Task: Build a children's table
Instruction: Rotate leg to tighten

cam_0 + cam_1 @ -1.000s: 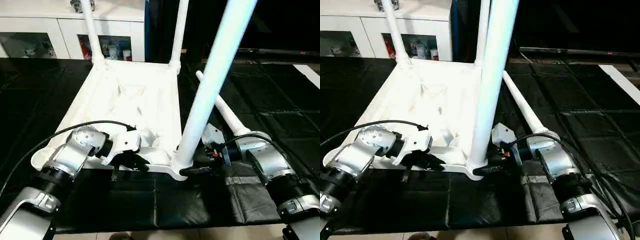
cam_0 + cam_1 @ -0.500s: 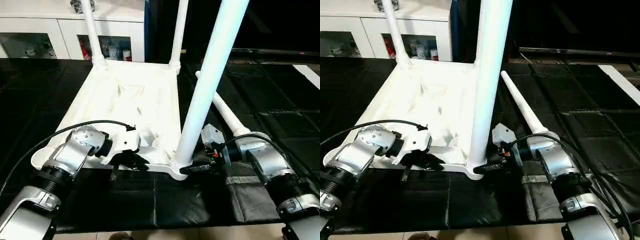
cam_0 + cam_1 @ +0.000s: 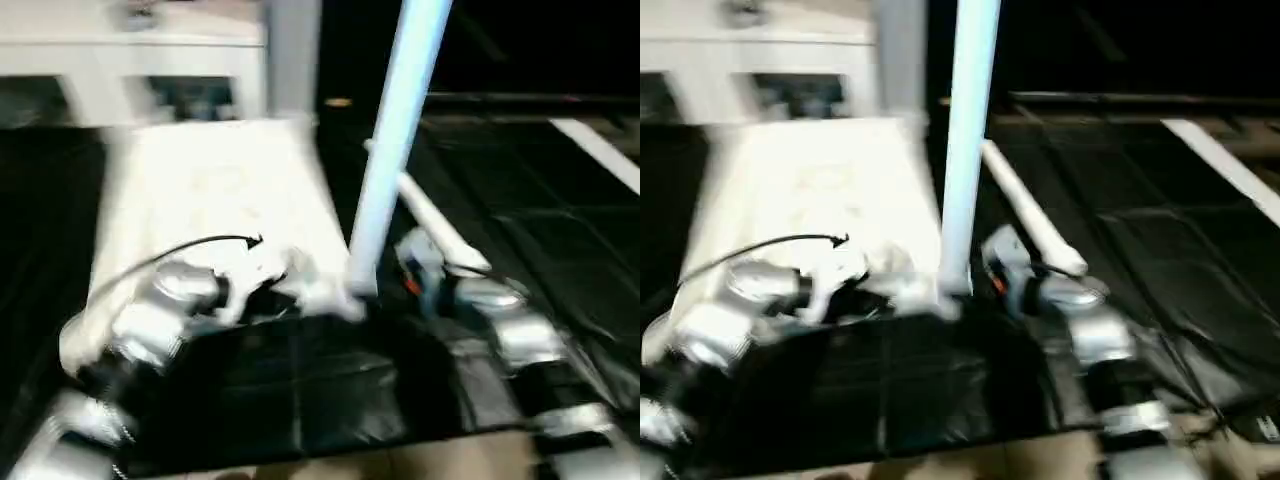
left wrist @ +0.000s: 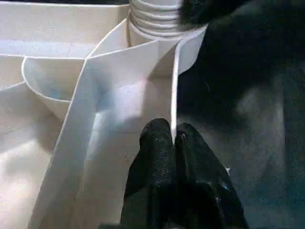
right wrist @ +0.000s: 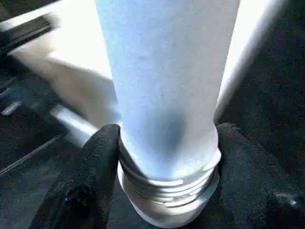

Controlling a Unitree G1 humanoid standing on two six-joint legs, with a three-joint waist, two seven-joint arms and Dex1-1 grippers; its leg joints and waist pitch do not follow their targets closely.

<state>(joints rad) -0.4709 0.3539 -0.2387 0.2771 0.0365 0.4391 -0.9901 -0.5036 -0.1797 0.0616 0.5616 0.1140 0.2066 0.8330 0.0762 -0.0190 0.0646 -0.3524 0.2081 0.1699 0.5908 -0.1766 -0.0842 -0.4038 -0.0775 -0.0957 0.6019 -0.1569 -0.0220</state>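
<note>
The children's table lies upside down on the black mat, its white tabletop point(image 3: 210, 190) showing its ribbed underside. One leg point(image 3: 395, 130) stands in the near right corner socket. In the right wrist view my right gripper point(image 5: 167, 176) is shut on this leg's ribbed base point(image 5: 167, 143), one black finger point(image 5: 95, 176) on each side. My left gripper point(image 4: 172, 136) is shut on the tabletop's thin near rim point(image 4: 175, 86), close to that socket. Another leg point(image 3: 290, 50) rises at the far edge. A loose leg point(image 3: 430, 215) lies on the mat to the right.
A white cabinet point(image 3: 120, 60) with glass doors stands behind the tabletop. The black mat point(image 3: 560, 230) spreads out to the right, with a white strip point(image 3: 600, 150) at its far right. A black cable point(image 3: 190, 250) arcs over my left forearm.
The head camera has swung and the picture has shifted. The near right leg has come from a rightward lean to nearly upright. My right fingers have closed in a little on its base.
</note>
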